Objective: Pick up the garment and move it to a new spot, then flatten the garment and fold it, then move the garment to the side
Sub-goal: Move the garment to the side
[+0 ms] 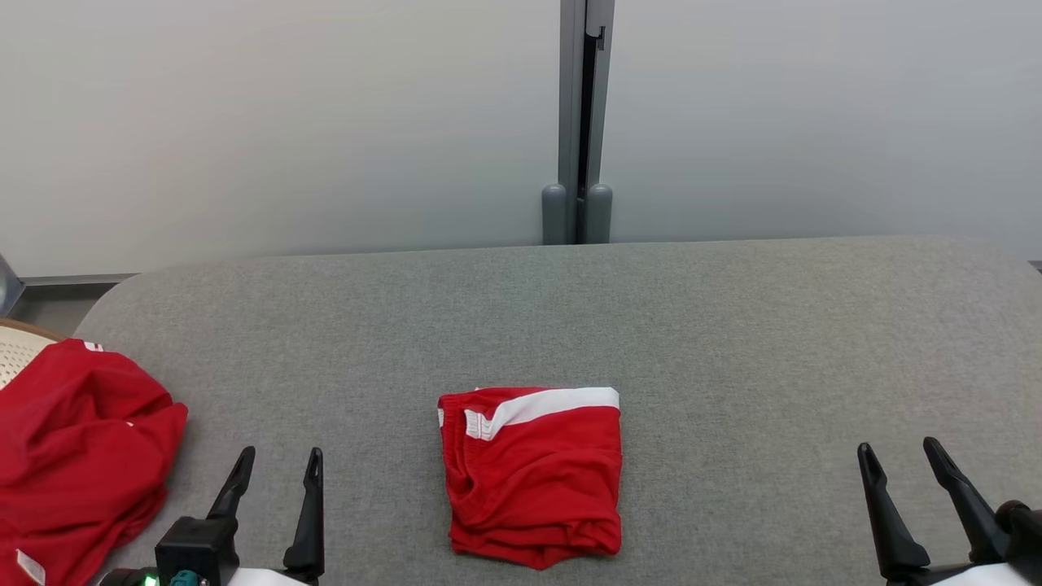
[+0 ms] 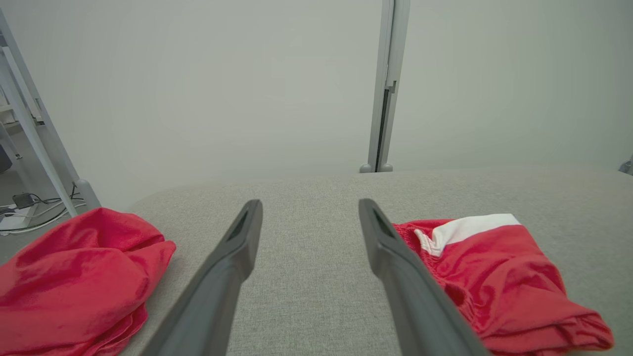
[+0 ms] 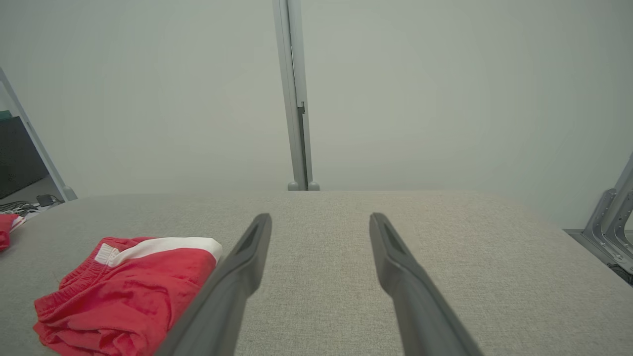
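The garment (image 1: 533, 476) is a pair of red shorts with a white stripe, folded into a neat square near the front middle of the grey table (image 1: 733, 342). My left gripper (image 1: 281, 460) stands open at the lower left, well left of the shorts, with nothing between its fingers. At the lower right my right gripper (image 1: 899, 452) is open too, far right of the shorts. The left wrist view has the folded shorts (image 2: 494, 277) just right of my left gripper (image 2: 309, 207). In the right wrist view they (image 3: 123, 291) lie left of my right gripper (image 3: 321, 220).
A crumpled red garment (image 1: 77, 456) is heaped at the table's left end, also in the left wrist view (image 2: 74, 282). A pale woven basket rim (image 1: 16, 350) peeks out behind it. A grey partition post (image 1: 580, 122) rises behind the table.
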{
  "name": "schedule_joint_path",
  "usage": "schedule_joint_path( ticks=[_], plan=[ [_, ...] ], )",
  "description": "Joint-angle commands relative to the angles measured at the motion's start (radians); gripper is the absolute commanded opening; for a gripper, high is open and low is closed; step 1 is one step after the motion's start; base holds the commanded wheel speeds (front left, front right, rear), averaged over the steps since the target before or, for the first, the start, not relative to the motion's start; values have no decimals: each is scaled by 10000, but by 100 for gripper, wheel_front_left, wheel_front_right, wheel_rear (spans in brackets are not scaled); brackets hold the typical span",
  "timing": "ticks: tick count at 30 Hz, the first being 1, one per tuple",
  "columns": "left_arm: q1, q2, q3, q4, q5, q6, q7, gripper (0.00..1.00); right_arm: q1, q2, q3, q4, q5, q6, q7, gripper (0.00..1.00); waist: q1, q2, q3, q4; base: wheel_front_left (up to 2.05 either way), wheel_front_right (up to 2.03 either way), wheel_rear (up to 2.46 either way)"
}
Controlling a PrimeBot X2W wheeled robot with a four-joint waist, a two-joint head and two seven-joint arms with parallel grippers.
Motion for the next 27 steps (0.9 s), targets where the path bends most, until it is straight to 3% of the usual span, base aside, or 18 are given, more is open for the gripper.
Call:
schedule_joint_path(
  ticks=[1,9,18,27],
  plan=[
    [-197,35,18,-47,88,50,-29,100,60,-10,-5,-5,10,0,29,100,0,0,27,48,0,0,0],
    [-947,-143,-266,-132,249,-144,-148,100,-406,-91,362,1011,311,0,159,100,0,0,611,807,0,0,0],
    [-2083,-594,-518,95,321,-408,-548,100,-2029,284,1820,3471,1222,0,-338,100,0,0,1817,1872,0,0,0],
    [-2689,-988,-391,371,334,-643,-916,100,-3666,633,3028,5887,2410,0,-568,100,0,0,2481,2421,0,0,0]
  ],
)
